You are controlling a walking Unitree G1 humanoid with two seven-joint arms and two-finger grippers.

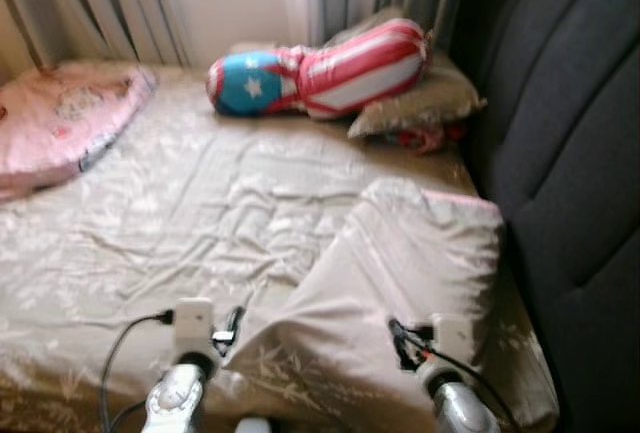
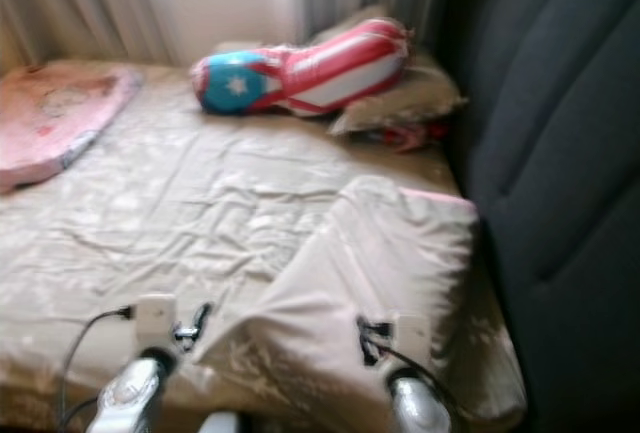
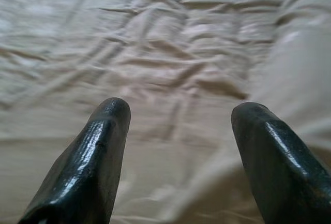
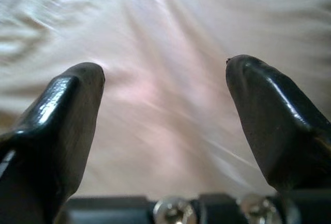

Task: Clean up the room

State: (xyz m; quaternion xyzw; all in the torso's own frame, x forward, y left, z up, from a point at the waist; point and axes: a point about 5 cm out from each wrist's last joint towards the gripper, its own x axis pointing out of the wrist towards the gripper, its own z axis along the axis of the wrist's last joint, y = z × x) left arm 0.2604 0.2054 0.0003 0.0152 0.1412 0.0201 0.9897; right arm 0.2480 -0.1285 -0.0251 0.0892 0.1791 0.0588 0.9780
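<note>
Beige cotton covers the whole bed [image 1: 150, 243], a wrinkled sheet, and on it toward four o'clock lies a folded-over blanket [image 1: 400, 273] of the same cloth, its near corner peaked between the two arms. It looks soft, light and limp, likely to sag and slide once lifted, so I would pinch it at the near hem or that peaked corner. At twelve o'clock a striped, starred bolster [image 1: 320, 68] leans on a grey pillow [image 1: 425, 103]; at ten o'clock lies a pink pillow [image 1: 60, 118]. The left claw [image 3: 178, 131] hovers wide open over bare sheet, empty; the right claw [image 4: 165, 94] gapes equally over the blanket, empty. Something red under the grey pillow is too blurred to name, and the bed's near edge is cut off.
</note>
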